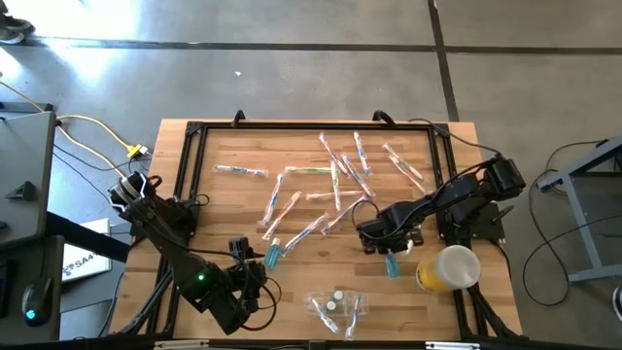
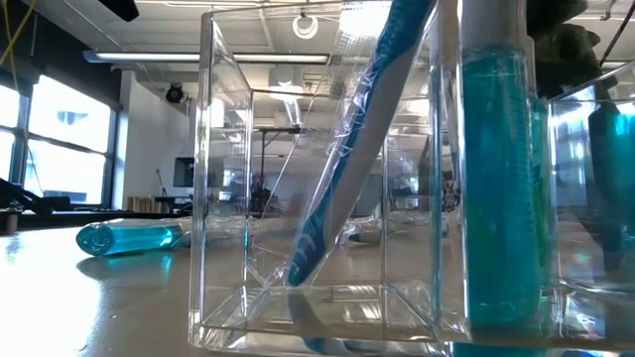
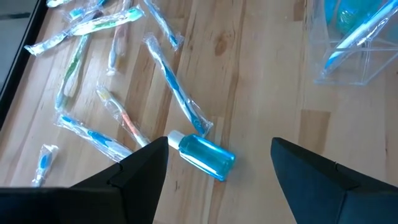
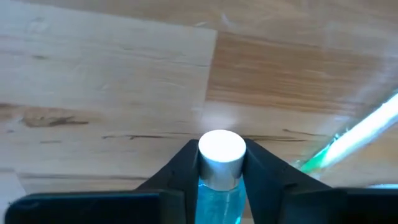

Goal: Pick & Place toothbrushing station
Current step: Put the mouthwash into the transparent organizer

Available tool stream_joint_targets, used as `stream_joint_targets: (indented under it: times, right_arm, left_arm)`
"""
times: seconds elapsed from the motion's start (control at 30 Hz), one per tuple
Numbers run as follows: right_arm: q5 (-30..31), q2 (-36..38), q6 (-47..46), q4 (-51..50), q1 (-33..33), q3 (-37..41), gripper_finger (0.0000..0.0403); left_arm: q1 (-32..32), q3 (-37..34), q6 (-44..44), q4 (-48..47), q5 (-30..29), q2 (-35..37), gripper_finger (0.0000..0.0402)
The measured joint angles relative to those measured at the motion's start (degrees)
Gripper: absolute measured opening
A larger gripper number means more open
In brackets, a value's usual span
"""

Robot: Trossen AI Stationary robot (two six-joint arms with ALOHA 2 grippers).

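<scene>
Four small bottles of blue liquid with white caps show. One [image 1: 274, 255] [image 3: 205, 155] lies on its side on the wooden table, and my left gripper [image 3: 219, 142] [image 1: 255, 257] hovers open above it, a finger on either side, touching nothing. Another bottle [image 1: 392, 263] [image 4: 219, 186] is in my right gripper [image 4: 221, 152] [image 1: 386, 243], which is shut on it. Several wrapped toothbrushes [image 1: 330, 180] lie scattered on the table's far half. A clear organizer [image 1: 335, 309] [image 2: 223, 198] stands at the near edge, with a blue toothbrush [image 2: 342, 159] leaning inside it. My right gripper pinches the bottle just under its white cap [image 4: 221, 163], one finger on each side. The fingers come steeply from above. The blue body runs back between the fingers toward the wrist. Whether the bottle rests on the table I cannot tell.
A yellow cup [image 1: 449, 269] with a white rim lies close by the right gripper, toward the near right corner. Black rails [image 1: 185, 175] frame the table. The organizer also holds white-capped bottles [image 1: 335, 299]. Bare wood lies between the two grippers.
</scene>
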State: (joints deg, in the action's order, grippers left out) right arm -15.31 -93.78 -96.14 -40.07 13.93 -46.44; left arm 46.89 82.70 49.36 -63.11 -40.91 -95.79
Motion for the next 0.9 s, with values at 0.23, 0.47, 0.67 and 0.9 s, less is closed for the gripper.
stream_joint_targets:
  times: [0.23,0.47,0.67,0.9]
  right_arm:
    - [1.86,0.04,6.27,-0.1,0.0,-0.08,0.0086]
    - [6.6,3.0,10.82,-1.66,-0.04,-0.09,0.0086]
    - [13.79,9.55,12.83,-2.94,1.93,-3.17,0.0086]
    - [28.71,16.21,21.69,-1.37,9.09,-12.41,0.0086]
  left_arm:
    - [0.0,0.0,0.0,0.0,-0.15,0.01,0.0278]
    - [0.0,0.0,-0.02,0.02,-0.19,0.02,0.0278]
    - [0.0,0.0,-0.01,0.13,-1.15,0.02,0.0278]
    - [0.02,0.0,0.42,1.07,-1.24,0.04,0.0278]
